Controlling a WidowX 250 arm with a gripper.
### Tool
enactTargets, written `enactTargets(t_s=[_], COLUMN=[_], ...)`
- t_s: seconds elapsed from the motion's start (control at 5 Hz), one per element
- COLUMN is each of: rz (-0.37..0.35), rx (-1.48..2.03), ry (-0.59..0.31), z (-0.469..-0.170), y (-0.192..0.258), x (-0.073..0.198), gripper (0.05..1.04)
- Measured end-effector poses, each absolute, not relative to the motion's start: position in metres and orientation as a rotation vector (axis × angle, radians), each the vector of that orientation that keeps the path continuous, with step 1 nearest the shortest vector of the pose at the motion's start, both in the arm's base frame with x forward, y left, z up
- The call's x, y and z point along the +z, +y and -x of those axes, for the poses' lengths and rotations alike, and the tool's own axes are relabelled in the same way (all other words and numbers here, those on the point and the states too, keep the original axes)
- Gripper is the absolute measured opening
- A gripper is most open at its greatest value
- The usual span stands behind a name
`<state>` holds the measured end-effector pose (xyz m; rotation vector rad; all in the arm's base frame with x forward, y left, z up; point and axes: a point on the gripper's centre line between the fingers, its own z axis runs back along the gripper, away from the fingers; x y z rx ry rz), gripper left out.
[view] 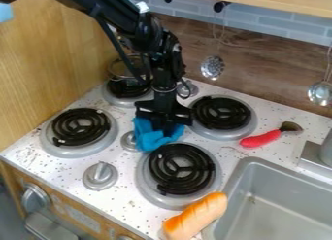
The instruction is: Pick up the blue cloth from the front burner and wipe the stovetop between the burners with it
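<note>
The gripper (165, 121) is positioned low at the blue cloth (150, 139), which is bunched at the stove top (129, 205) between a small knob (129, 142) and the rear burner (222, 112); whether it is clamped on the cloth cannot be told. Judged status: cloth reached, gripper not clear of it, dark specks present on the surrounding surface.
</note>
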<state>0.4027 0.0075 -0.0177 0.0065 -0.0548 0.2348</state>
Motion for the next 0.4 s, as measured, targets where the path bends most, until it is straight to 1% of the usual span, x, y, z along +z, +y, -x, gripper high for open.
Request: enactTargets(t_s=[0.4], rz=[-0.007], rx=[0.233], ry=[-0.069], z=[-0.4], y=[0.0072], x=[-0.0172], gripper=[0.119])
